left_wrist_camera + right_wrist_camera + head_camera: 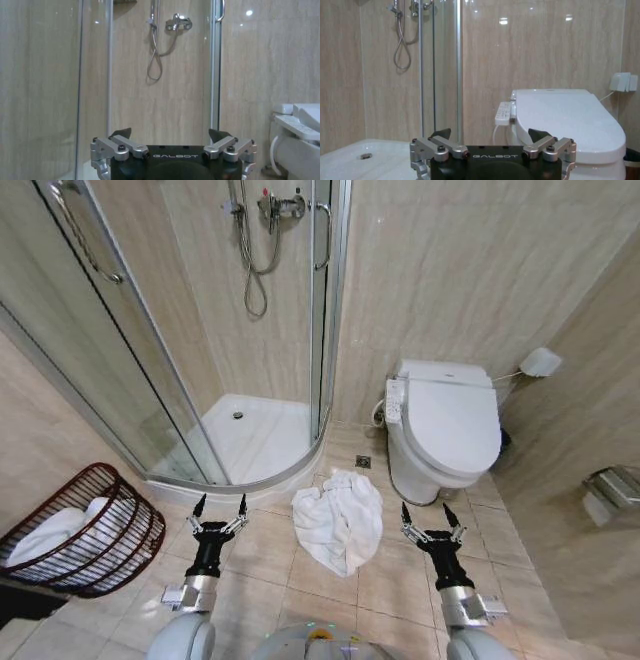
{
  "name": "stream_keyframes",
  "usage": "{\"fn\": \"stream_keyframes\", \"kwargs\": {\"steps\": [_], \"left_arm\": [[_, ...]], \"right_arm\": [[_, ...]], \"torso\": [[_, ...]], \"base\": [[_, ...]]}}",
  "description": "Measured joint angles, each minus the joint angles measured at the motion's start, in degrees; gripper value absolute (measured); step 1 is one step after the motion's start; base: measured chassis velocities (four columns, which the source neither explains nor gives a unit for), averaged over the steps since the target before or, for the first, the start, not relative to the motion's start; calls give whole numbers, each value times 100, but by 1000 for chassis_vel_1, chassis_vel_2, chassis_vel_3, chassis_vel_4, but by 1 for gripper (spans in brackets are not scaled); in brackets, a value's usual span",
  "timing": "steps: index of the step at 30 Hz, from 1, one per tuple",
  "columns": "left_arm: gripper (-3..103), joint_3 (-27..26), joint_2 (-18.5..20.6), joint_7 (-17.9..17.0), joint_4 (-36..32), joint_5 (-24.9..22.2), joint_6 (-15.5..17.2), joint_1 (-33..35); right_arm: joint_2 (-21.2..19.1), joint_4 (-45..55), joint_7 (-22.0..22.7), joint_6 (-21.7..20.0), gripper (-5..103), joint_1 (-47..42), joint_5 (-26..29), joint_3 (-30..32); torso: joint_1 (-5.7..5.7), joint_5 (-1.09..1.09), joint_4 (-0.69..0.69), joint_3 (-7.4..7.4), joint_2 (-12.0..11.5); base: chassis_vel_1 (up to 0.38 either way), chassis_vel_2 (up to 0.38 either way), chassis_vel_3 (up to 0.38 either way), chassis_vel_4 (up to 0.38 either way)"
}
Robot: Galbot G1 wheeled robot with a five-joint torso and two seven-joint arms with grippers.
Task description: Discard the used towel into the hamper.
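The used towel (338, 518) lies crumpled on the floor tiles between the shower tray (262, 442) and the toilet (446, 428), untouched. The left gripper (219, 510) and right gripper (432, 518) hover either side of it, fingers spread and empty. The hamper (85, 532) stands well to the left, apparently already holding white cloth. Grasping has not begun; next comes a downward reach onto the towel.

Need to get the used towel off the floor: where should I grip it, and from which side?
Probably from straight above. The towel lies crumpled on the tiles, so pinch a raised fold near its middle. Both the left gripper and right gripper hover open beside it; the hamper is on the robot's left.
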Motion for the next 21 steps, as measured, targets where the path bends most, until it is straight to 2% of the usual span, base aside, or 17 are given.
{"fn": "stream_keyframes", "kwargs": {"steps": [21], "left_arm": [[100,-3,14,51,75,10,25,-24]], "right_arm": [[42,-5,50,24,100,-39,-82,-19]], "torso": [[-169,0,0,-330,-499]], "base": [[0,0,0,0]]}}
